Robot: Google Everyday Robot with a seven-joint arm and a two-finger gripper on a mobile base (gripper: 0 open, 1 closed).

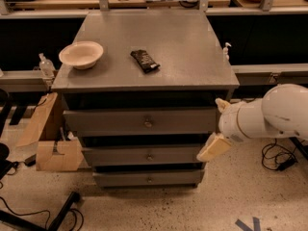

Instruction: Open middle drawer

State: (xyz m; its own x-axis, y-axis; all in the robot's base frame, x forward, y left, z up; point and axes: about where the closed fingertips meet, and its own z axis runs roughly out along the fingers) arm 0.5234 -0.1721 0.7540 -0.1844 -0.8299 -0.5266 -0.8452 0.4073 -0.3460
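In the camera view, you are looking down at a grey metal cabinet whose flat top surface [192,42] fills the upper middle of the frame. On that surface a round cream bowl [81,54] sits at the left, and a dark wrapped snack bar [145,60] lies near the centre, well apart from the bowl.

Below the surface, three grey drawer fronts are stacked. The middle drawer [115,156], a wide plain grey metal front with a small round centre knob [149,156], sits in the lower centre of the frame, between the taller top drawer [106,121] and the bottom drawer [120,179].

Your gripper [217,126] is at the right side of the cabinet, on the end of the white rounded arm [284,110] that comes in from the right edge. Its two beige fingers [213,148] are spread wide and hold nothing. The upper one is by the right end of the top drawer, and the lower one overlaps the right end of the middle drawer. The gripper is well to the right of the knob.

A brown cardboard box [55,154] stands on the speckled floor at the lower left.
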